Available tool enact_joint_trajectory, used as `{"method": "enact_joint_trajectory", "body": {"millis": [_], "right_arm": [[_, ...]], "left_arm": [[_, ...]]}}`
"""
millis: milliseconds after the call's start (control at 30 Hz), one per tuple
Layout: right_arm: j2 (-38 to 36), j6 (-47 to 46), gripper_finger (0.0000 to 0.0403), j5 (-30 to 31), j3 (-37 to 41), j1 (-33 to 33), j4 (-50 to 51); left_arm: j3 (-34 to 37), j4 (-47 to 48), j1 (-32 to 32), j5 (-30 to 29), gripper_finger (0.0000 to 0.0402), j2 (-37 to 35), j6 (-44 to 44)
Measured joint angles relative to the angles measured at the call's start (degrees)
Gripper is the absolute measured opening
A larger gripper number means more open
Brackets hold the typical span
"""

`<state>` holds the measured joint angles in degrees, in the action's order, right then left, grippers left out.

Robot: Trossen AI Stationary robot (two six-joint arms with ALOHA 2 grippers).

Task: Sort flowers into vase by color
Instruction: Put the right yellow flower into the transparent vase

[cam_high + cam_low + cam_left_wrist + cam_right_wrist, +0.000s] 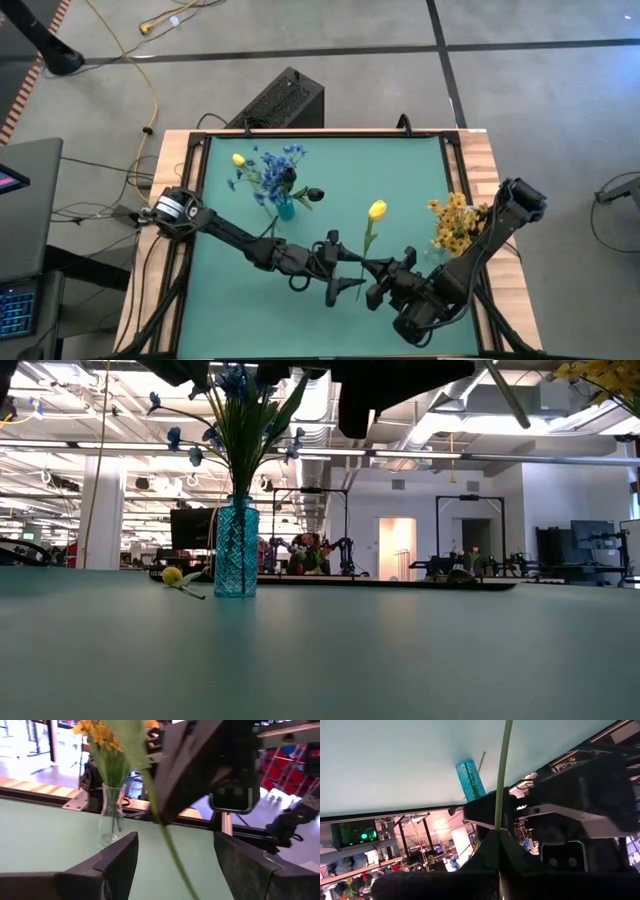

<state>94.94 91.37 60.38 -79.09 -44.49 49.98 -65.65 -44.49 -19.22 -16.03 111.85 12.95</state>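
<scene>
Holding: right gripper [372,268] is clenched on the stem [501,775] of a yellow bud [377,210], near the mat's front middle; the bud is up off the mat, its stem running back toward the fingers.
Right fingers: in the right wrist view they meet around the thin green stem with no gap showing.
Left gripper [338,270]: just beside the right one, almost touching it; its fingers [118,859] are spread wide, released, with the stem passing between them and touching neither.
Blue vase [236,548]: teal cut glass, upright at the mat's back left, filled with blue sprigs [272,168]; a dark bud [315,194] hangs out at its right.
Loose bud [173,575]: a second yellow one lies on the mat just left of the blue vase.
Clear vase [111,815]: upright at the mat's right edge, holding the yellow-orange clusters [456,222]; the right arm runs close beside it.
In the way: both arms cross the front of the mat [400,175]; in the left wrist view the right gripper's body blocks much of the scene behind the stem.
Around: wooden table edge [485,165], a black box [280,100] on the floor behind, a yellow cable [135,60], and a laptop [22,290] at far left.
</scene>
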Motion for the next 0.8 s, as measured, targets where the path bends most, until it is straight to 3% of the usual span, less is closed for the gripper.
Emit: {"method": "enact_joint_trajectory", "body": {"millis": [233, 433, 600, 800], "right_arm": [[0.00, 0.05, 0.0020, 0.15, 0.00, 0.90, 0.04], [0.00, 0.17, 0.0020, -0.11, 0.00, 1.51, -1.57], [-0.02, 0.17, 0.0037, -0.66, 0.00, 1.55, -4.32], [-0.05, 0.17, 0.0078, -1.79, -0.01, 2.32, -4.26]], "left_arm": [[0.00, 0.15, -0.02, 0.81, 0.0202, 0.00, -1.40], [0.00, 0.53, 0.23, 0.76, 0.0115, 0.00, -3.43], [0.04, 1.49, 0.48, 2.64, 0.0019, 0.00, -5.49], [0.07, 1.92, 1.11, 3.39, 0.0002, 0.00, -6.00]]}}
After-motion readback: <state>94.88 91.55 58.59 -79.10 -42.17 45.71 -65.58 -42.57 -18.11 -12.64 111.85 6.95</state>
